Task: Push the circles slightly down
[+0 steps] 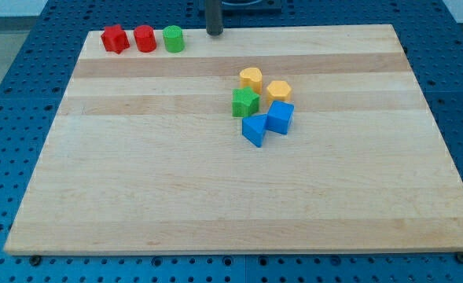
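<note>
My tip [214,34] sits at the view's top edge of the wooden board [215,196], just right of the board's upper-left group of blocks. There are no jaws to spread or press together here — only the straight dark rod, whose end touches no block.

To the view's left of my tip, in a row along the top edge, stand three blocks. Nearest is the green circle [174,38], close beside the tip but apart from it. Next, farther left, is the red circle [145,38], just beside the green one. Farthest left is a red star [115,38], just beside the red circle — its points are small at this range, so the star shape is my best reading.

Below my tip and a little to the view's right lies a tight cluster of five blocks, well apart from the tip. The closest is a yellow heart-like block [251,77]. Just right of and below it is a yellow hexagon [278,91]. A green star [245,101] sits left of the hexagon, under the yellow heart-like block. Farthest down are a blue cube-like block [280,117] and a blue triangle [254,130], touching one another.
</note>
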`<action>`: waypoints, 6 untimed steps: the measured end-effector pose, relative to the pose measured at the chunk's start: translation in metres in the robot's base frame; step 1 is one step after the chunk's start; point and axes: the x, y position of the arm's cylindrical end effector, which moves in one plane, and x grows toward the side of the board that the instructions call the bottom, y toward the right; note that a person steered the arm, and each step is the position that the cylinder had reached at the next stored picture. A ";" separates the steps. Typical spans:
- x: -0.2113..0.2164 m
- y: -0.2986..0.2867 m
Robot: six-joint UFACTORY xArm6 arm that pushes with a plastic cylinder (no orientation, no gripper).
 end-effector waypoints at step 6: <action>0.016 -0.093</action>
